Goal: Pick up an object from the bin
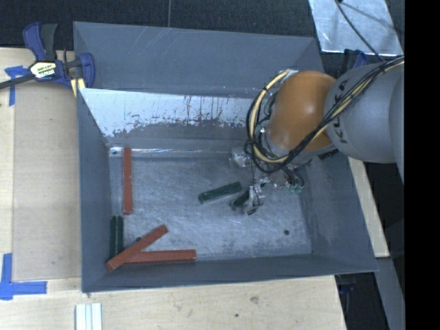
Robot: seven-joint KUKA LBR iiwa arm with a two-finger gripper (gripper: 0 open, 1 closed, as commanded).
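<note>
A dark green bar (220,194) lies flat near the middle of the bin floor, a little toward the right wall. It is tilted slightly, its right end higher in the view than its left. That right end reaches just beside the gripper (251,203), which is down at the floor, right of centre. Whether the gripper is apart, together or clamped on the bar cannot be told. Above the gripper sits the arm's orange cover (302,108), ringed by looping cables (260,126).

The grey metal bin (206,67) holds four more bars, all well apart from the gripper. A long red bar (128,181) lies along the left wall. Just below it, toward the front-left corner, is a second dark green bar (117,234), also running along that wall. In the front-left corner a slanted red bar (137,245) and a flat red bar (165,256) meet at their left ends, forming a narrow V along the front wall.
</note>
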